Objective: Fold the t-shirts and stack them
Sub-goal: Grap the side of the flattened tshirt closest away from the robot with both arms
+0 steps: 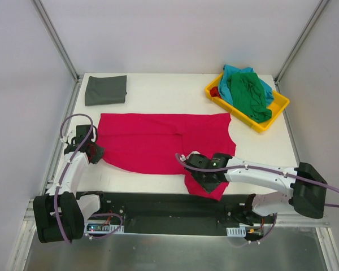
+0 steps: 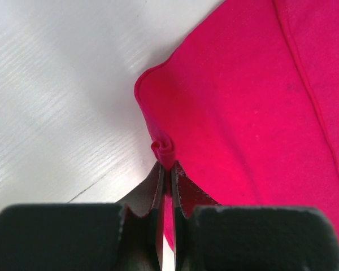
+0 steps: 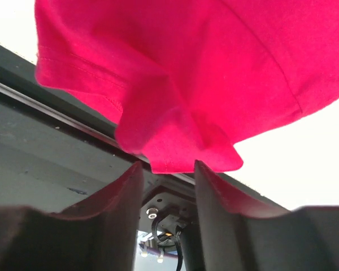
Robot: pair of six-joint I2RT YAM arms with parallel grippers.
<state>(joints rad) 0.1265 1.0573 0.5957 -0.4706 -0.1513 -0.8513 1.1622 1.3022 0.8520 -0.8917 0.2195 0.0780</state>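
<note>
The crimson red t-shirt lies spread across the middle of the white table, with one sleeve hanging over the near edge. My left gripper is at the shirt's left edge, shut on a small bunched fold of red cloth. My right gripper is at the hanging near-right sleeve, open, and the sleeve's hem droops just at its fingertips. The dark grey t-shirt lies folded at the far left. The green t-shirt and the teal t-shirt lie crumpled together in the tray.
The shallow yellow tray stands at the far right corner. A black base strip runs along the near table edge under the right gripper. Metal frame posts and white walls enclose the table.
</note>
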